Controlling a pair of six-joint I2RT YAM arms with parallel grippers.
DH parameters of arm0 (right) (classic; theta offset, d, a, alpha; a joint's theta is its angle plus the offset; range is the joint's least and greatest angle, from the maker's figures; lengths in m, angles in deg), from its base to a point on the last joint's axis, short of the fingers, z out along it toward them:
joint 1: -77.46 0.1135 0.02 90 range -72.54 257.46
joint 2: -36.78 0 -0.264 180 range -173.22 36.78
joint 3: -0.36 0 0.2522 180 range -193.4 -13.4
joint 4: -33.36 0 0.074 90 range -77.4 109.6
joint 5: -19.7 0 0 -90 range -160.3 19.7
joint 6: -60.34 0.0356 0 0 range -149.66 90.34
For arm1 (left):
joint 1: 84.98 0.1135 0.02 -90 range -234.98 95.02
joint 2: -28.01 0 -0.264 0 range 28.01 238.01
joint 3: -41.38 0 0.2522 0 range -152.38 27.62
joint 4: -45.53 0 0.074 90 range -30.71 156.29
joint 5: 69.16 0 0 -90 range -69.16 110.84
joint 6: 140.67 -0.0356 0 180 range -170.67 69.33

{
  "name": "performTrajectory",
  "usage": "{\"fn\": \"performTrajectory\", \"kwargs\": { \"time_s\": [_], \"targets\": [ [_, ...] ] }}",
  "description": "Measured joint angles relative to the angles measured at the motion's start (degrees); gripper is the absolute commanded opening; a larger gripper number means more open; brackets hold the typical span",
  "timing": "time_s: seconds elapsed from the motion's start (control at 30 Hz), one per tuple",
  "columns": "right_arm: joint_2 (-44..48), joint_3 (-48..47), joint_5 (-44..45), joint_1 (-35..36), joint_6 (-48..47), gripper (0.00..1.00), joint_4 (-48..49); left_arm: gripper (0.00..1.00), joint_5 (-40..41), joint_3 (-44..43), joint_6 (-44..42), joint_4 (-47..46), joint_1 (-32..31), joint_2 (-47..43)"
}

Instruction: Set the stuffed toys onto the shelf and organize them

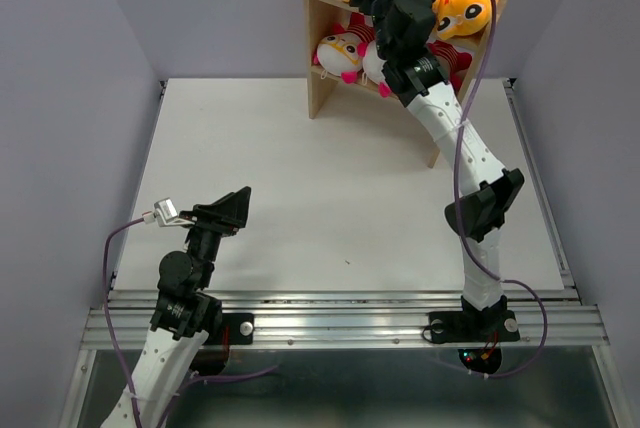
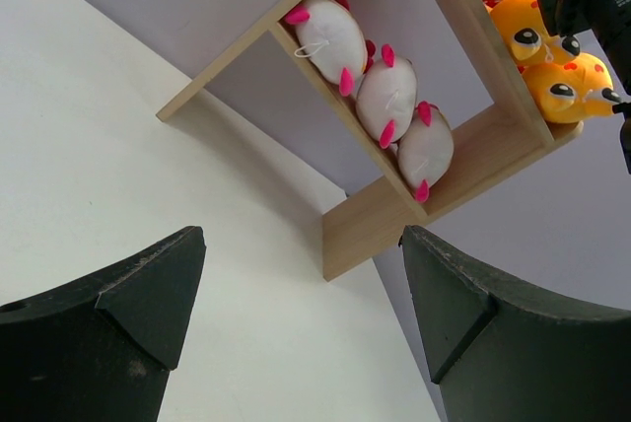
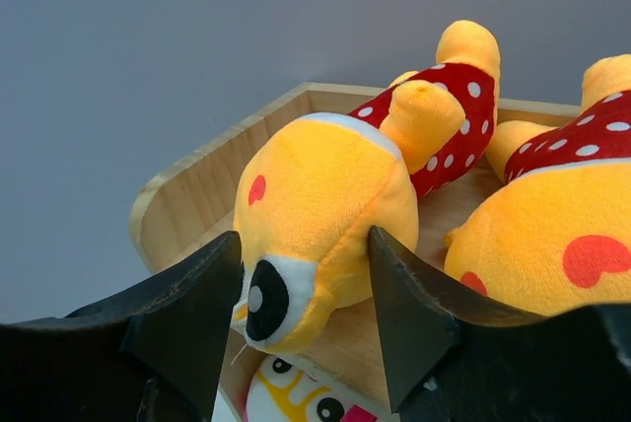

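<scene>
The right gripper (image 3: 304,245) was opening around the head of an orange-yellow plush doll (image 3: 325,185) lying on the upper tier of the wooden shelf (image 1: 322,68) beside two matching dolls (image 1: 465,6), while three white-faced dolls (image 2: 386,97) lined the lower tier. The left gripper (image 2: 301,240) hung over the white table (image 1: 300,198), fingers spread and holding nothing, well apart from the shelf

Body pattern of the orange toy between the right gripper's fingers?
Red with white dots on the orange toy; clearest in right wrist view.
</scene>
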Motion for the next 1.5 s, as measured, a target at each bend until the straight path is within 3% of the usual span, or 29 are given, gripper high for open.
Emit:
{"fn": "performTrajectory", "kwargs": {
  "time_s": [0.27, 0.47, 0.57, 0.6, 0.73, 0.8, 0.97, 1.13, 1.3, 1.5],
  "targets": [
    [1.5, 0.0, -1.9, 0.0, 0.6, 0.72, 0.0, 0.91, -0.7, 0.1, 0.2, -0.4, 0.0, 0.1],
    [4.7, 1.4, -7.3, 0.0, 0.6, 0.83, 0.5, 0.91, -0.8, 0.1, 0.2, -0.5, 0.0, 0.1],
    [7.3, 2.2, -9.8, 0.0, -0.1, 0.91, 0.5, 0.91, -0.9, 0.1, 0.2, -0.6, 0.0, 0.4],
    [8.2, 2.2, -10.8, 0.0, -0.4, 1.00, 0.6, 0.91, -0.9, 0.1, 0.2, -0.7, 0.0, 0.6],
    [11.1, 2.2, -15.4, 0.0, -2.3, 1.00, -0.2, 0.91, -1.1, 0.1, 0.2, -1.4, 0.0, 1.9],
    [12.2, 2.2, -21.2, -0.1, -3.4, 1.00, -1.7, 0.92, -1.2, 0.1, -0.3, -1.8, 0.0, 2.6],
    [18.1, 8.7, -47.8, -0.3, -9.5, 1.00, -11.6, 0.92, -1.7, -1.5, -3.6, -0.5, 0.0, 5.7],
    [24.1, 22.0, -59.2, 0.6, -15.5, 1.00, -21.3, 0.98, -1.8, -9.4, -9.0, 4.5, 0.0, 10.1],
    [26.5, 36.7, -57.9, 0.5, -19.2, 1.00, -29.2, 0.99, -0.2, -16.3, -13.2, 10.1, 0.0, 13.4],
    [28.9, 54.0, -43.6, 0.4, -13.5, 1.00, -31.9, 0.99, 2.6, -20.1, -16.0, 16.6, 0.0, 16.2]
  ]
}}
